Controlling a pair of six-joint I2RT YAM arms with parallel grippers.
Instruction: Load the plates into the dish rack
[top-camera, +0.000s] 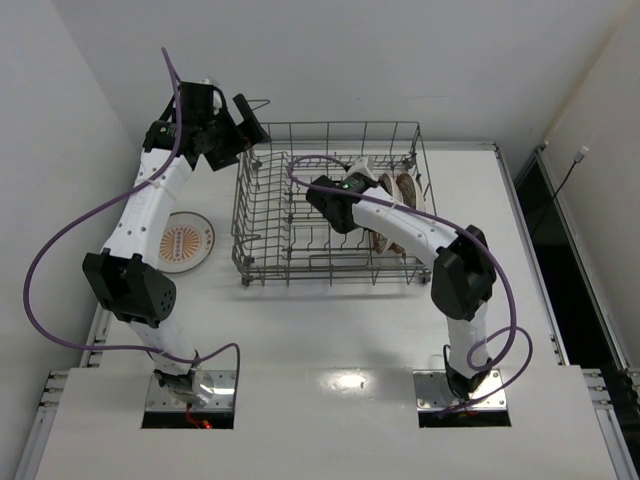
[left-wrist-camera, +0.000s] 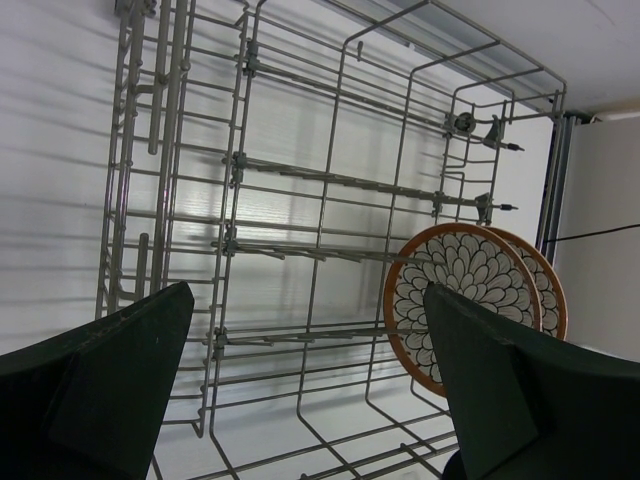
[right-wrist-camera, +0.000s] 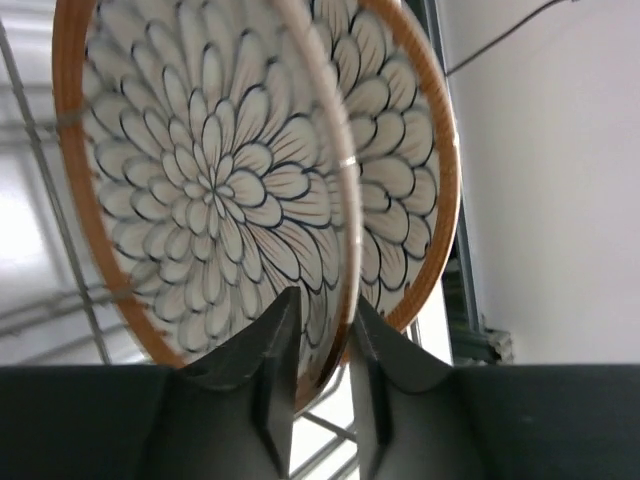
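The grey wire dish rack (top-camera: 270, 215) stands mid-table and fills the left wrist view (left-wrist-camera: 300, 180). Two brown-rimmed petal-pattern plates (top-camera: 406, 188) stand on edge in its right end. They show side by side in the left wrist view (left-wrist-camera: 455, 290). My right gripper (top-camera: 372, 182) reaches into the rack. In the right wrist view it (right-wrist-camera: 322, 310) is shut on the rim of the nearer patterned plate (right-wrist-camera: 210, 180), with the second plate (right-wrist-camera: 415, 160) right behind. The white plate with the orange sunburst (top-camera: 186, 241) lies flat on the table left of the rack. My left gripper (top-camera: 250, 118) is open and empty above the rack's far left corner (left-wrist-camera: 310, 385).
White walls close in at the left and back. The table's right edge (top-camera: 520, 240) drops to a dark gap. Purple cables loop from both arms, and the right one hangs over the rack (top-camera: 300, 165).
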